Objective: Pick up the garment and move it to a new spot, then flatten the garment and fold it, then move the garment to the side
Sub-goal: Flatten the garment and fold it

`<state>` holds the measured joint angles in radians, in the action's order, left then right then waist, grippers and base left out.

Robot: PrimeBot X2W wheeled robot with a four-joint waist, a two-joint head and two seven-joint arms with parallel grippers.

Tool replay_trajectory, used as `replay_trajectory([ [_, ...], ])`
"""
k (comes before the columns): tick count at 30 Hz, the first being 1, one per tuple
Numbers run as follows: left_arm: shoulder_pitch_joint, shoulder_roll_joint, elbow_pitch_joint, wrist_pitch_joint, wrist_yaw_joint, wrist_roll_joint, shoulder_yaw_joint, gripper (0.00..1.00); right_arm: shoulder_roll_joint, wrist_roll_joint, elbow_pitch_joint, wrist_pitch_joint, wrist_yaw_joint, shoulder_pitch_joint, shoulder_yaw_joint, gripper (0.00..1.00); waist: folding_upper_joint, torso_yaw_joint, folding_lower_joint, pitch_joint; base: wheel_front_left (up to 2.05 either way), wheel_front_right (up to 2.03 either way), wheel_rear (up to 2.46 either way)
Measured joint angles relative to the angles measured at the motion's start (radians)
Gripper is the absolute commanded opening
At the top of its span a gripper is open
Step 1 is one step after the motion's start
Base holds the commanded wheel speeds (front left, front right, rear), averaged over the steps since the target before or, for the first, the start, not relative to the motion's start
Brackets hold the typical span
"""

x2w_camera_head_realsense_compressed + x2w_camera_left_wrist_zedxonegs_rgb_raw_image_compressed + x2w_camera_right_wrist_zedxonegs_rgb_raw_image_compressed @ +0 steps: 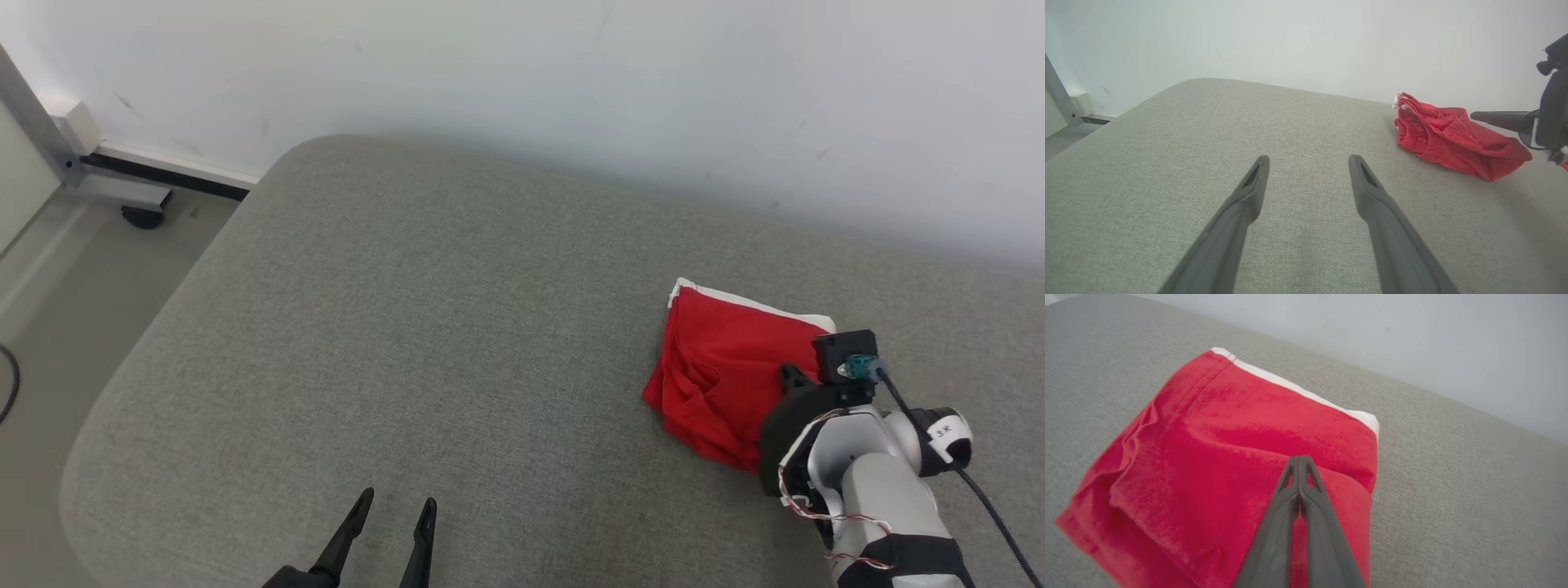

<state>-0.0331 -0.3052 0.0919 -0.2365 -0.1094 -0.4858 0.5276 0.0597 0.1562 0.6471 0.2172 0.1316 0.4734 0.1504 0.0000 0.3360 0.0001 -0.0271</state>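
Note:
The garment (717, 367) is a folded red piece with a white trim along its far edge, lying on the grey cushion at the right. The left wrist view has it (1453, 136) at the far right, and it (1220, 437) spreads under the fingers in the right wrist view. My right gripper (789, 374) hovers over the garment's near right part. Its fingers are pressed together (1299, 458) with no cloth seen between them. My left gripper (393, 502) is open near the cushion's front edge, well left of the garment, and is empty (1308, 161).
The grey upholstered surface (424, 310) has a rounded corner at the far left and meets a white wall (571, 73) behind. Floor, a metal frame leg with a caster (143, 214) and a dark cable (10, 384) lie off the left edge.

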Motion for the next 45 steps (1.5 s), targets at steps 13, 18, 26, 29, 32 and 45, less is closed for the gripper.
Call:
replay_trajectory([
  [13, -0.016, 0.013, 0.04, -0.013, 0.012, -0.002, -0.007, 1.0, -0.009, -0.156, 0.114, -0.077, 0.0, 0.015, -0.341, 0.0, 0.0, 0.039, 0.0, -0.035, 0.0, 0.0, 0.0],
  [18, -0.016, 0.013, 0.043, -0.014, 0.013, -0.003, -0.007, 1.0, -0.009, -0.233, 0.092, -0.044, 0.0, -0.019, -0.449, 0.0, 0.0001, 0.02, 0.0, -0.026, 0.0, 0.0, 0.0],
  [26, -0.005, 0.007, 0.049, -0.018, 0.001, -0.01, -0.025, 1.0, -0.01, -0.429, -0.052, -0.103, 0.0, -0.083, -0.5, 1.0, 0.0001, -0.03, 0.0, 0.004, 0.0, 0.0, 0.0],
  [29, 0.013, 0.0, 0.05, -0.021, -0.021, -0.008, -0.049, 1.0, -0.009, -0.452, -0.125, -0.14, 0.0, -0.14, -0.459, 1.0, 0.0, -0.059, 0.0, 0.024, 0.0, 0.0, 0.0],
  [32, 0.025, -0.001, 0.046, -0.023, -0.07, 0.0, -0.106, 1.0, -0.01, -0.45, -0.211, -0.174, 0.0, -0.213, -0.398, 1.0, 0.0, -0.097, -0.0001, 0.042, 0.0, 0.0, 0.0],
  [45, 0.105, 0.002, -0.027, -0.025, -0.017, 0.095, -0.324, 1.0, -0.01, -0.377, -0.451, -0.299, 0.0, -0.421, -0.11, 1.0, 0.0, -0.321, -0.0001, 0.086, 0.0, 0.0, 0.0],
])
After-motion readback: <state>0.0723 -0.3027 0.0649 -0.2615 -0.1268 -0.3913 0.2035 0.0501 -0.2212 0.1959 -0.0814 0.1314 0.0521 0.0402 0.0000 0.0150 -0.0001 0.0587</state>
